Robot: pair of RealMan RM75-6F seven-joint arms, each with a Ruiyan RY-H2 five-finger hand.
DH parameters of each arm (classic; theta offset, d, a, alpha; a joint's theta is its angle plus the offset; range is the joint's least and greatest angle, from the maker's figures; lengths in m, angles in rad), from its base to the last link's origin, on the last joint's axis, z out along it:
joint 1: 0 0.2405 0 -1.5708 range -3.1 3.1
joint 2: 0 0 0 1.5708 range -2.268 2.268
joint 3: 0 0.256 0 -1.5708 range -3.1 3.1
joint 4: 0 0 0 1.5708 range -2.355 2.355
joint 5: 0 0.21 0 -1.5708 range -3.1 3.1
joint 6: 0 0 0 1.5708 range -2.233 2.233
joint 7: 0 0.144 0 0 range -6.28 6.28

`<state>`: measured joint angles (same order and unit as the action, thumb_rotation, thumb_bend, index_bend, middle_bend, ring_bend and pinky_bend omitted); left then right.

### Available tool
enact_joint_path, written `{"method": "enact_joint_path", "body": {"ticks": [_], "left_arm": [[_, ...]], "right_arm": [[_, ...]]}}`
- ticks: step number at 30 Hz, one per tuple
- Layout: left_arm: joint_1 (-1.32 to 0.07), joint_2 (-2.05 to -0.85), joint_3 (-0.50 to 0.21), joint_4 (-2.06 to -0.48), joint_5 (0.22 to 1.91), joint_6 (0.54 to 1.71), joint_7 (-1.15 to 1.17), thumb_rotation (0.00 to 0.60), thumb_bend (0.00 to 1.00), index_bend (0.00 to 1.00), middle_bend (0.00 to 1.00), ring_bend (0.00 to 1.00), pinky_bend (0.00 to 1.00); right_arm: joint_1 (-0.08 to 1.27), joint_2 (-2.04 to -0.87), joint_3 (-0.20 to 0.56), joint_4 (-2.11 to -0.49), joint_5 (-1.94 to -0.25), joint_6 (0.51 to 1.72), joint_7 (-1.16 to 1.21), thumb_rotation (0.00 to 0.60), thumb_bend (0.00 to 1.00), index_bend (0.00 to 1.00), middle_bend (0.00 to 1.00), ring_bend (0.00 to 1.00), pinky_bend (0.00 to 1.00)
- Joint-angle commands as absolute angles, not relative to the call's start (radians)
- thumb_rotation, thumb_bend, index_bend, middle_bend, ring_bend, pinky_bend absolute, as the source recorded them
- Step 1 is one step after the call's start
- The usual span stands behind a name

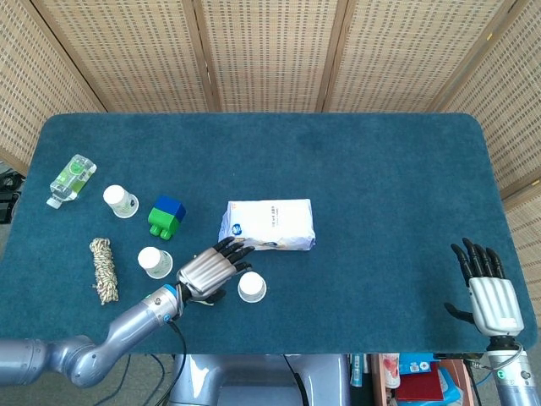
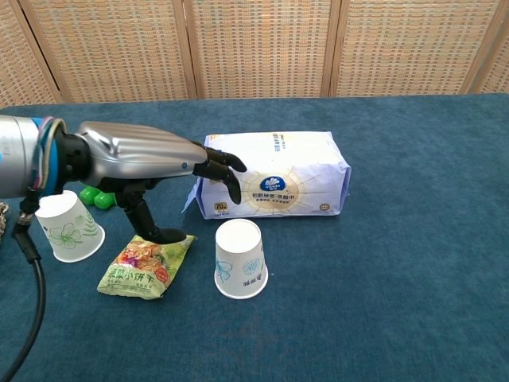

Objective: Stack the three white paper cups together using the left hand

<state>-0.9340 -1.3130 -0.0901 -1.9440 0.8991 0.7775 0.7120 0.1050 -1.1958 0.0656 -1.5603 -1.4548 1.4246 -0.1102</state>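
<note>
Hovering — left hand [image 1: 207, 271] beside cup [image 1: 251, 287]

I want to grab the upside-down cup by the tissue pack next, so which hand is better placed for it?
Left. The left hand hovers open right beside that paper cup, fingers spread; the right hand hovers at the table's right edge.

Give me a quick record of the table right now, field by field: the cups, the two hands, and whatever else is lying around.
cups: three white paper cups, all separate, none stacked
near cup: upside down, just right of the left hand
middle cup: left of the left hand
far cup: beside the green and blue block
left hand: holds nothing, fingers spread, over the snack packet
right hand: holds nothing, at the table's right edge
other items: tissue pack, rope coil, small bottle
</note>
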Motion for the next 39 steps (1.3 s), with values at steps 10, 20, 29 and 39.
{"method": "enact_joint_path", "body": {"ticks": [10,20,29,39], "left_arm": [[-1.051,-1.419,-0.062,-1.888,0.752,0.834,0.774,0.6,0.38,0.2,0.0,0.0,0.0],[-1.105,-1.45,-0.034,-1.874,0.698,0.86,0.789,0.6,0.38,0.2,0.0,0.0,0.0],[-1.099,-1.504,-0.021,-1.843,0.729,0.932,0.776,0.6,0.38,0.35,0.0,0.0,0.0],[-1.082,-1.493,-0.03,-1.863,0.758,0.955,0.731,0.6,0.39,0.38,0.0,0.0,0.0]], "right_arm": [[0.108,-1.198,0.066,-1.551,-1.455,1.419,-0.087,0.6,0.05,0.03,0.0,0.0,0.0],[0.105,-1.2,0.07,-1.546,-1.458,1.43,-0.067,0.6,0.05,0.03,0.0,0.0,0.0],[0.104,-1.2,0.07,-1.545,-1.464,1.436,-0.056,0.6,0.05,0.03,0.0,0.0,0.0],[0.104,-1.2,0.069,-1.545,-1.467,1.437,-0.054,0.6,0.05,0.03,0.0,0.0,0.0]]}}
